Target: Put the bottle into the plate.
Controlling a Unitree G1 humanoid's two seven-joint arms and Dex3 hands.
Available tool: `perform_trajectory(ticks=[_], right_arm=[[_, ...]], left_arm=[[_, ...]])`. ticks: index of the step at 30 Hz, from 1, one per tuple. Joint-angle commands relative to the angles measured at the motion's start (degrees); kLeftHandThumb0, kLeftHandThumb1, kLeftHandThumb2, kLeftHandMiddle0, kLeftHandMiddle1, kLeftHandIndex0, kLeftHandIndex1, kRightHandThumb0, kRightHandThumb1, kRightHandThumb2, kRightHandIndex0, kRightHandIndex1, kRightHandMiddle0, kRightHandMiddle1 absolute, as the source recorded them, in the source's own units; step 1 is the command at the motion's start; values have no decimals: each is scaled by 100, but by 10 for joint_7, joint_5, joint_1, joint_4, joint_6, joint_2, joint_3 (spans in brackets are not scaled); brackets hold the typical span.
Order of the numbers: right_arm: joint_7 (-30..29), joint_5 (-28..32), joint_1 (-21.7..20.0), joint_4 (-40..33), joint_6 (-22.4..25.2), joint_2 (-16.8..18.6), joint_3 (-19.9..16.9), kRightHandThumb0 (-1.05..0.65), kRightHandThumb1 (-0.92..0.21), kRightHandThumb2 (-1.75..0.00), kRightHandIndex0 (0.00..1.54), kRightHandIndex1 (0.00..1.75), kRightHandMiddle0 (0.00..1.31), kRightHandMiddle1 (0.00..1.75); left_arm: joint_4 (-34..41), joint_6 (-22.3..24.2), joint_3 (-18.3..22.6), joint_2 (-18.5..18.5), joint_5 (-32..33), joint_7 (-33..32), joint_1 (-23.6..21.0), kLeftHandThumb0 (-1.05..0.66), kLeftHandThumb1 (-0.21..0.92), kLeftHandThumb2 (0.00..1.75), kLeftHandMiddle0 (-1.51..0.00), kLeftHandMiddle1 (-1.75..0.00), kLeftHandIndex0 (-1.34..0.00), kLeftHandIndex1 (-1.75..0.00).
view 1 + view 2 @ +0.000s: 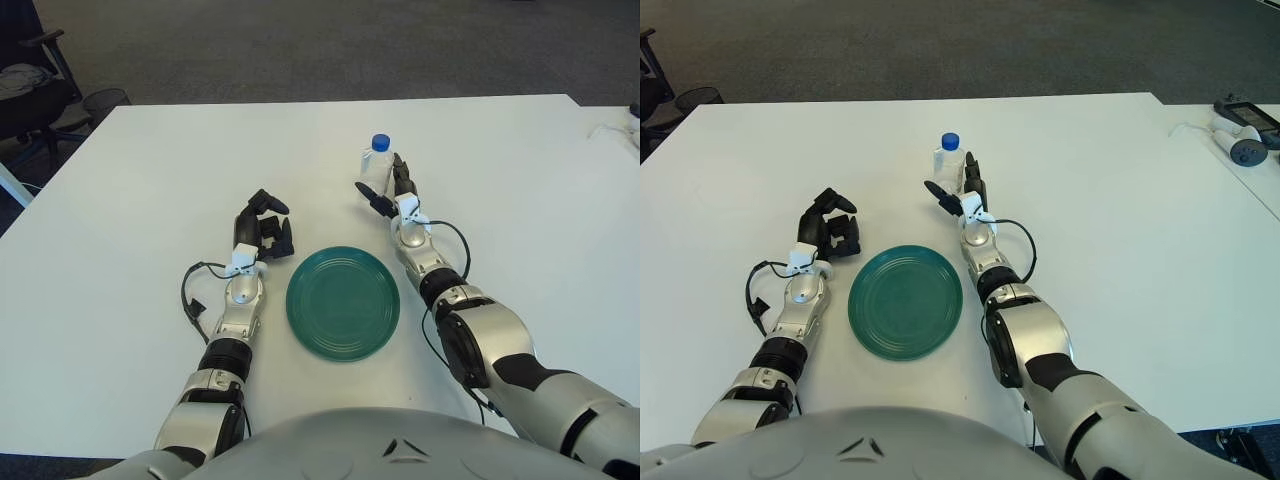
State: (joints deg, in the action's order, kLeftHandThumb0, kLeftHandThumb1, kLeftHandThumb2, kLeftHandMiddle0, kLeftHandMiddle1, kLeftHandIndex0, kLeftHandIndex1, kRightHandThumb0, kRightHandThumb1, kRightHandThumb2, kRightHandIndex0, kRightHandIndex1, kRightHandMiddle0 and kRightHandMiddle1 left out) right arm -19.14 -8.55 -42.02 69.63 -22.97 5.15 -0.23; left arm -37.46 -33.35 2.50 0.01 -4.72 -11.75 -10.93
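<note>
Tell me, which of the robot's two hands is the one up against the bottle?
The right hand: its fingers are spread around the blue-capped bottle beyond the green plate. The left hand shows curled, left of the plate.

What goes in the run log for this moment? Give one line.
phase: reaching | right hand: open, at bottle | bottle: upright on table, beyond plate | left hand: left of plate

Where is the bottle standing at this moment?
The bottle stands upright on the white table, beyond the green plate, right of centre, against the right hand.
</note>
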Motion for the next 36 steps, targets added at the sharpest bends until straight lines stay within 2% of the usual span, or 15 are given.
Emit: perform_trajectory(ticks=[1, 15, 25, 36], right_arm=[[-6, 7, -22, 15, 20, 1, -9, -105, -92, -24, 0, 0, 0, 0], [-4, 15, -42, 31, 36, 15, -22, -105, -92, -30, 0, 0, 0, 0], [2, 21, -42, 30, 39, 26, -31, -105, -92, -26, 0, 0, 0, 0], [3, 19, -44, 32, 39, 28, -31, -105, -92, -25, 0, 0, 0, 0]], left_arm=[[-21, -1, 9, 11, 1, 2, 36, -52, 19, 148, -129, -175, -71, -175], [-7, -8, 24, 18, 13, 7, 57, -51, 20, 146, -126, -175, -70, -175], [-19, -25, 33, 18, 23, 12, 58, -50, 22, 144, -123, -175, -69, -175], [-11, -14, 35, 17, 27, 19, 62, -50, 22, 143, -122, -175, -68, -175]])
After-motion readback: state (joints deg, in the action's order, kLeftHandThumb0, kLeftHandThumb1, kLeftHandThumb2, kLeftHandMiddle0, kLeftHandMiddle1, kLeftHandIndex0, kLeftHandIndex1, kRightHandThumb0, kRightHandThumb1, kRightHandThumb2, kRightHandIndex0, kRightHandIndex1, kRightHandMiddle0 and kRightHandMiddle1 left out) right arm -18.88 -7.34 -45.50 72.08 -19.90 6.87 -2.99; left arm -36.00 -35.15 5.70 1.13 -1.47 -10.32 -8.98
